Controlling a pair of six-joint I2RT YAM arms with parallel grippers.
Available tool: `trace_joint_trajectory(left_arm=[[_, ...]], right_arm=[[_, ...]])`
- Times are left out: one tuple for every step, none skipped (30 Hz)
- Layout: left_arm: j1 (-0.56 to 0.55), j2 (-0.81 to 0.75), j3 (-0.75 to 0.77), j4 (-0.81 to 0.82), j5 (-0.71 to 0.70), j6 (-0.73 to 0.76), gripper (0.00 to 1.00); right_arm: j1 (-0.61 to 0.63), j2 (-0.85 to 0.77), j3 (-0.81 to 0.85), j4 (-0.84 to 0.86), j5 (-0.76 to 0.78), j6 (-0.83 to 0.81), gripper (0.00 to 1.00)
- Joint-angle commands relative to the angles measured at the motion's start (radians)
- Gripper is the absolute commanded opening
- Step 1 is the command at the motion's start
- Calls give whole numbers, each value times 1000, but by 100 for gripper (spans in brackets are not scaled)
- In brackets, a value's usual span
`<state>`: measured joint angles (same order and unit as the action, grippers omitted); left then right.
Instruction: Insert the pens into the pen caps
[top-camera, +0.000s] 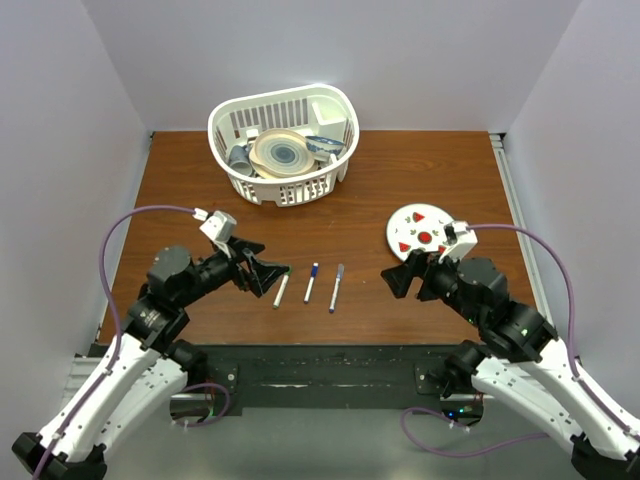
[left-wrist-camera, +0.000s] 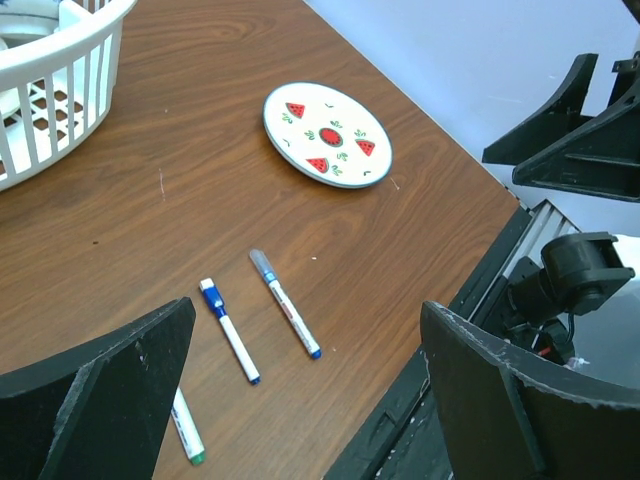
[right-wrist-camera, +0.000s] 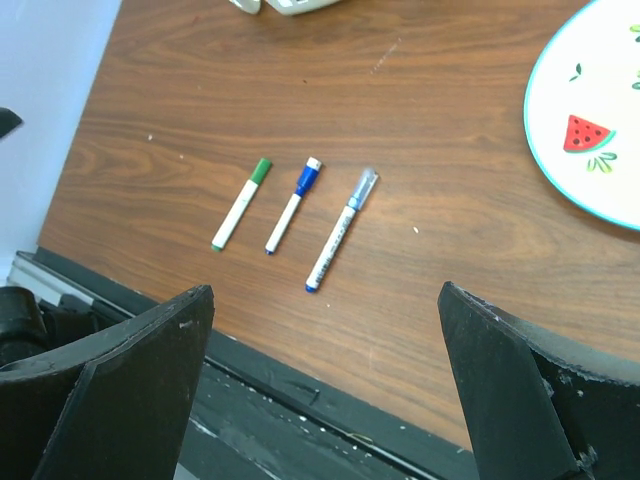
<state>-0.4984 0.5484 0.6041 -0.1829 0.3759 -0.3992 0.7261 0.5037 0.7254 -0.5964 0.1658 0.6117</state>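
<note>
Brown wooden surface (top-camera: 200, 185), pale walls all round. Nearest us, the left end effector (top-camera: 268, 268) is spread wide and carrying nothing; the right end effector (top-camera: 398, 272) is just as wide and just as empty. Between them lie three pens in a row: green pen (right-wrist-camera: 241, 203), blue pen (right-wrist-camera: 292, 204), grey-topped pen (right-wrist-camera: 341, 230). Each seems to wear its cap at the 12 o'clock end, and no loose cap is in sight. Looks finished, so lift straight up; the green pen sits well below the left fingers. Plate (top-camera: 420, 232) at 2 o'clock, basket (top-camera: 225, 125) at 12.
</note>
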Motion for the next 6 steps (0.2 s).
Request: trace_joint_trajectory(left_arm=[[4,-4,19,8,26,25,100],[4,-4,19,10,24,25,100],[4,-4,20,7,24,25,100],[4,-7,20,5,21,26,100],[6,-7,20,8,21,26,100],[4,-8,20,8,21,26,100]], right_arm=[[-1,-5,9,61,17,10,98],[-1,-4,11,61,20,8,98],[-1,-1,14,57,20,8,98],[-1,4,17,52,20,7,98],[-1,2,22,47,21,6,98],[-2,-1,22,50,23,6,99]])
